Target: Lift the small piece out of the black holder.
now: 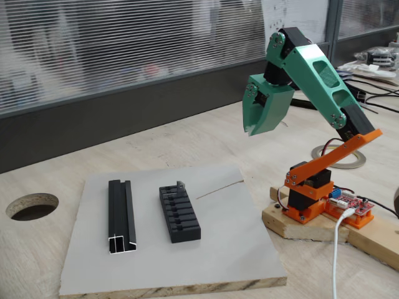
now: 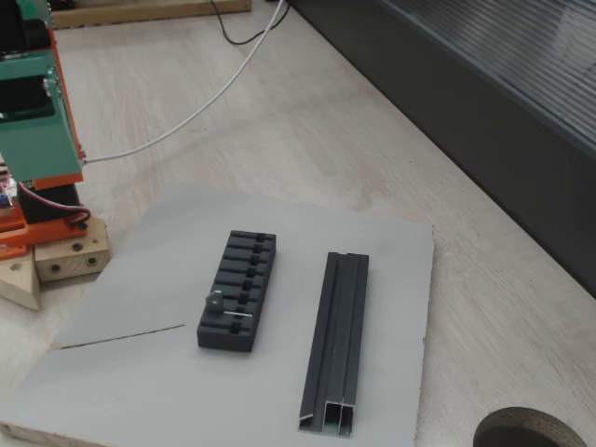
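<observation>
The black holder (image 1: 179,215) (image 2: 238,291), a short slotted block, lies on a grey board (image 1: 218,255) (image 2: 140,279). The small piece (image 1: 181,185) (image 2: 216,303), a tiny grey metal bit, sticks up from the holder's end slot on the side nearest the thin crack. My green gripper (image 1: 252,129) hangs high above the table, right of the holder and well behind it, pointing down. Its jaws look closed together with nothing between them. The arm is folded back over its orange base (image 1: 310,194).
A longer black channel rail (image 1: 121,215) (image 2: 340,340) lies parallel to the holder on the board. A thin crack runs into the board near the holder's piece end. A round hole (image 1: 32,205) (image 2: 531,430) opens in the table beyond the rail. Cables lie near the base.
</observation>
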{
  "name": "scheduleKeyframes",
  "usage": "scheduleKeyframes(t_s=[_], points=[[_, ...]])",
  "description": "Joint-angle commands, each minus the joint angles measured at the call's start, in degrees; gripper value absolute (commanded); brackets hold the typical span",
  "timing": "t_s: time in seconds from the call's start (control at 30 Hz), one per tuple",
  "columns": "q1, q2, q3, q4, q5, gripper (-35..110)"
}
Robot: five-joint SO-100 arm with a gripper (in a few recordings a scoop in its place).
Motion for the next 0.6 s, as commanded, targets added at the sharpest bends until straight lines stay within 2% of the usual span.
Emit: scheduleKeyframes(t_s=[0.0, 0.1, 0.37, 0.57], points=[[-1.76, 0.53, 0.79, 1.67, 0.53, 9], [-5.98, -2.55, 0.7, 0.26, 4.39, 9], [-23.2, -15.56, 0.62, -12.57, 30.06, 9], [-25.4, -16.26, 0.26, -17.49, 44.3, 9]])
